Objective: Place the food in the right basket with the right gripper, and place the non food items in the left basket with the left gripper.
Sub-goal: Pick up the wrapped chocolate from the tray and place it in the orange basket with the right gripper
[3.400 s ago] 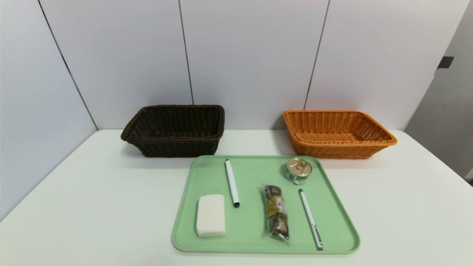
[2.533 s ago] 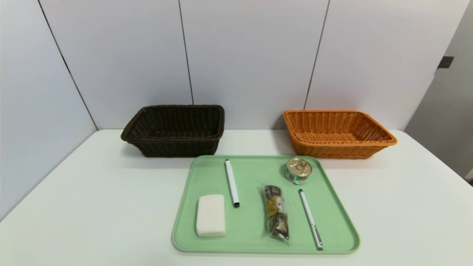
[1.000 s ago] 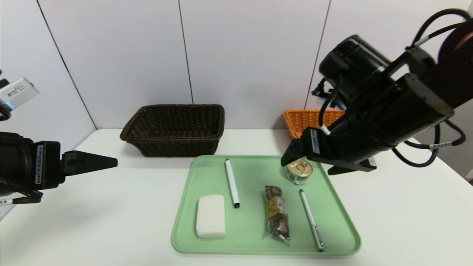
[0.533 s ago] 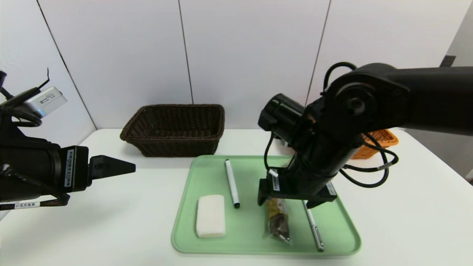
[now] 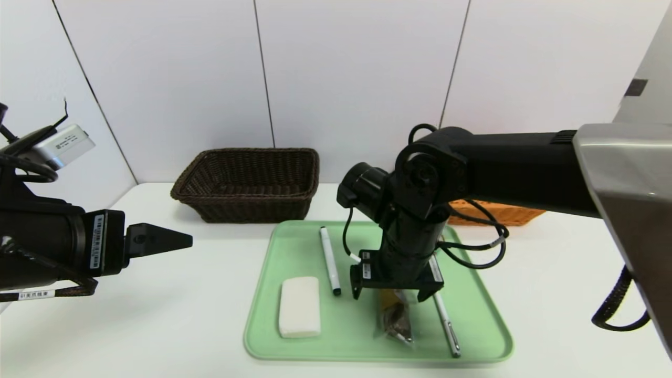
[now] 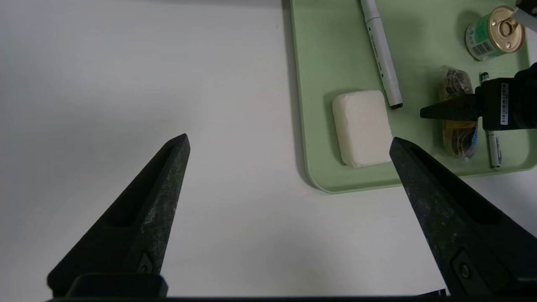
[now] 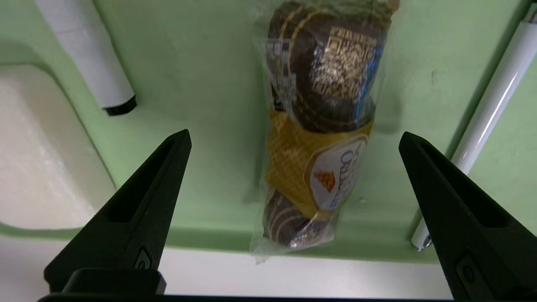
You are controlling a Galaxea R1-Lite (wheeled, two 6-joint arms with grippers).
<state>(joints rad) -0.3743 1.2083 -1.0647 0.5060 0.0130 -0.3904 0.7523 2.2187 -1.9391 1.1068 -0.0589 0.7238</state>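
Bright even light, soft tabletop shadows, glare on wrapper (image 7: pixel 319 167), perhaps slight blur

Faces a smooth, pale lilac-white panelled wall (image 5: pixel 357 79), standing upright behind a plain white, flat-surfaced table (image 5: pixel 210 325). Shows two thin dark seams across that wall — one near the middle (image 5: pixel 264 73), one farther right (image 5: pixel 454 63) — both slightly slanted in the head view. Meets a pale, smooth side wall (image 5: pixel 31 63) at left, along a slanting dark line (image 5: pixel 88 79). Gives way at far right to a plain grey upright surface (image 5: pixel 659 79), with a small dark rectangular piece (image 5: pixel 636 87) at its edge. Looks evenly and brightly lit, with soft, blurry-edged grey shadows on the tabletop at left.
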